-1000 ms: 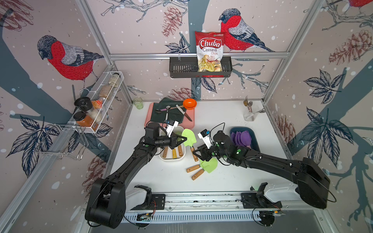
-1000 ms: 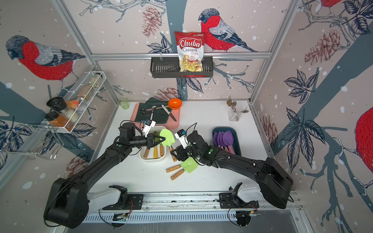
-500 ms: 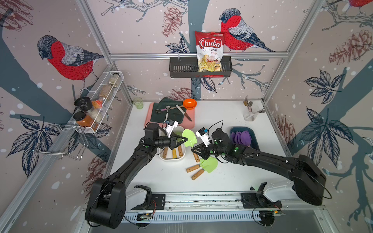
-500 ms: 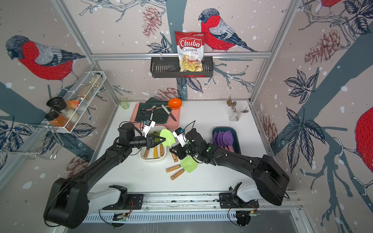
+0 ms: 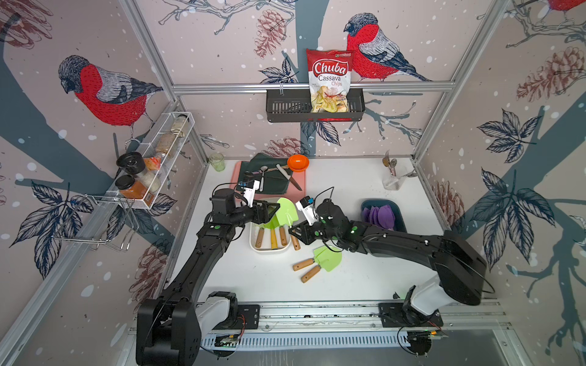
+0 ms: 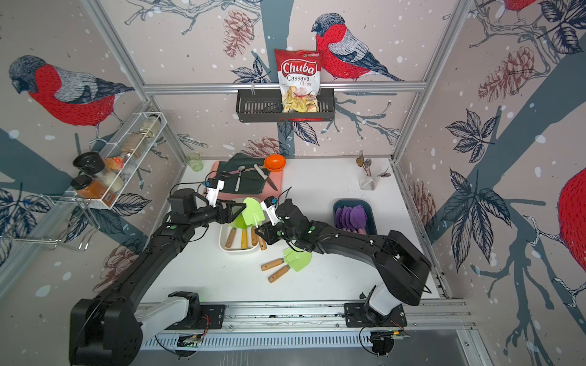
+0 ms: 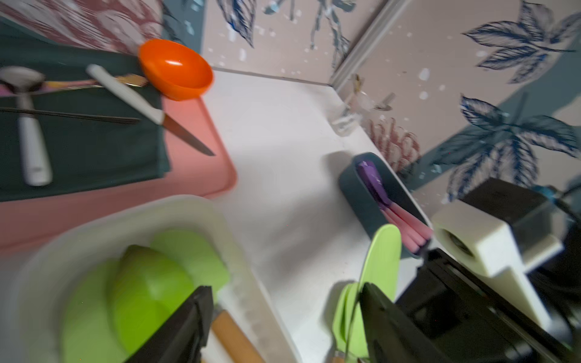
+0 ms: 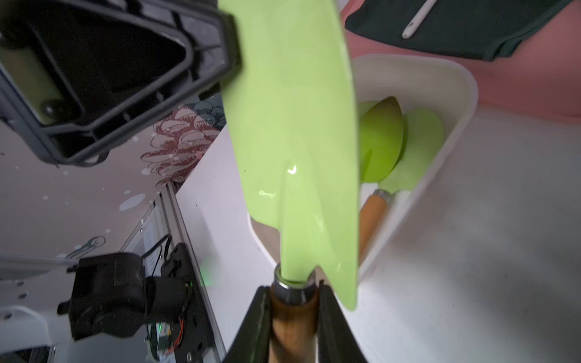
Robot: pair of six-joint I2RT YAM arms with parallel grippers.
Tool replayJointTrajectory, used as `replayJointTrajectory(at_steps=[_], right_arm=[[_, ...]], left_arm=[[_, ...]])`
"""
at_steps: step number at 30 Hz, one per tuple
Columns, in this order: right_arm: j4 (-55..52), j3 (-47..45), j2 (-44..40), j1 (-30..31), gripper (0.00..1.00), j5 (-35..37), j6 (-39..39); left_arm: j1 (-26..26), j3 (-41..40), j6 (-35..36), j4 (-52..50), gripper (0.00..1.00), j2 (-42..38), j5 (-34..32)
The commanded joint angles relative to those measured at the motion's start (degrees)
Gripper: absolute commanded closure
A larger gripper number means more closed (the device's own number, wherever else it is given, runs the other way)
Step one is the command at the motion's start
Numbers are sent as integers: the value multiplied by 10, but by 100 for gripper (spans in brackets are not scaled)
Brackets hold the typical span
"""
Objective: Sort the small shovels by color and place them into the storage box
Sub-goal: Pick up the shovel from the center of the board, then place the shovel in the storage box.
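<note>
Right wrist view has the green shovel (image 8: 298,141) front and centre, its wooden handle pinched between the right fingers (image 8: 257,314), blade up over the white box (image 8: 424,78) mid-worktop where more green ones lie. Left fingers (image 7: 188,320) are spread wide, gripping nothing, one just beside that blade. Purple shovels (image 5: 380,215) sit in the blue box (image 5: 377,202) near the worktop's right edge.

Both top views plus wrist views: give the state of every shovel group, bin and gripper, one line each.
left gripper: open, empty, beside the blade of the held shovel.
right gripper: shut on the held shovel's wooden handle.
held shovel: green, lifted, at the white bin.
white bin: holds green shovels.
blue bin: holds purple shovels.
loose green shovels: two, lying outside both bins, blades overlapping.
</note>
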Motion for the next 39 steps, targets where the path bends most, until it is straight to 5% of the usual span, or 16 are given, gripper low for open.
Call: replayJointTrajectory(at_steps=[1,6,12,23,33,39], right_arm=[[17,74,71,13,100,48,72],[-52,191,186,16,100,67,135],[-24,225,256,8,98,31,210],[-10,285,339,2,94,-14,235],[-16,288,358,5,76,-25,244],[-38,291,347,9,56,-5,238]], left_arm=[[31,11,35,-43,19,-8,-138],[58,8,34,-50,17,-18,-217],[63,6,41,-51,17,-23,-282],[64,2,41,-47,17,-24,-284],[64,-4,37,-44,17,-23,-276],[64,-5,36,-42,17,-22,-273]])
